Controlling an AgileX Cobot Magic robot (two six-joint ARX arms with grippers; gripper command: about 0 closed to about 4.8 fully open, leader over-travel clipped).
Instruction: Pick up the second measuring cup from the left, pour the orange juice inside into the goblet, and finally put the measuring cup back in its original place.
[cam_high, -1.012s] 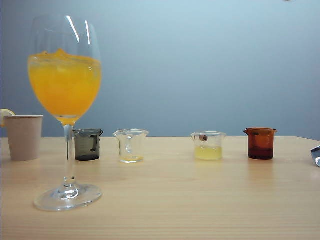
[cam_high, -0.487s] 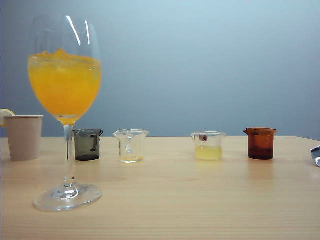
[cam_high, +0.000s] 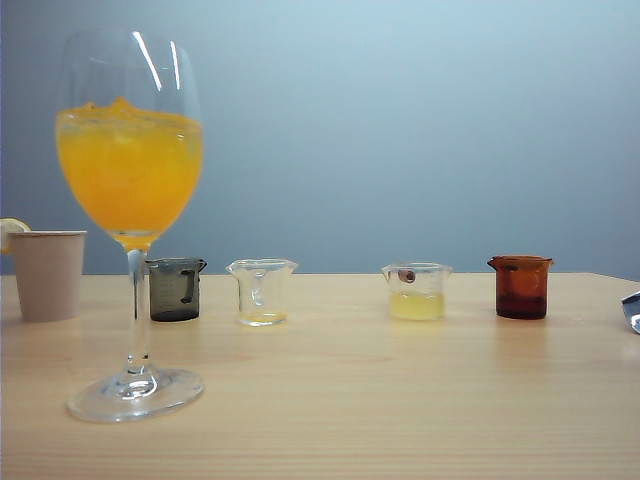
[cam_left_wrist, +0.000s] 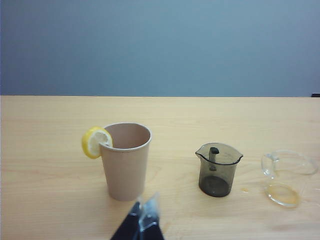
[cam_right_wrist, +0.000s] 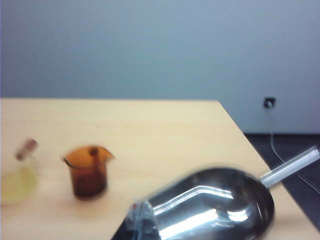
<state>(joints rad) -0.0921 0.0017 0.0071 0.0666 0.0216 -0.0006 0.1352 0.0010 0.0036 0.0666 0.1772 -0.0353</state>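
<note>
Right gripper (cam_right_wrist: 142, 220) well above the bench, left of its right edge, fingers pressed together, empty; beside it a shiny metal scoop (cam_right_wrist: 215, 205) with a clear tube handle. Left gripper (cam_left_wrist: 142, 222) sits at the near edge in front of the paper cup (cam_left_wrist: 126, 160), dark fingertips meeting, holding nothing.

Bench (cam_high: 400, 400): pale wood-grain top, plain blue-grey wall behind. The right wrist view shows the bench's right edge, dark floor beyond it, and a wall socket with cable.

Exterior view: goblet (cam_high: 130, 220) near the front left corner, bowl holding orange juice (cam_high: 130, 170). Behind, a row: paper cup, smoky grey cup (cam_high: 176, 289), second measuring cup from the left (cam_high: 262, 291) upright with an orange trace at its bottom, clear cup of pale yellow liquid (cam_high: 417, 292), amber cup (cam_high: 521, 286).

Left wrist and exterior views show a lemon slice (cam_left_wrist: 95, 142) on the paper cup's rim.
</note>
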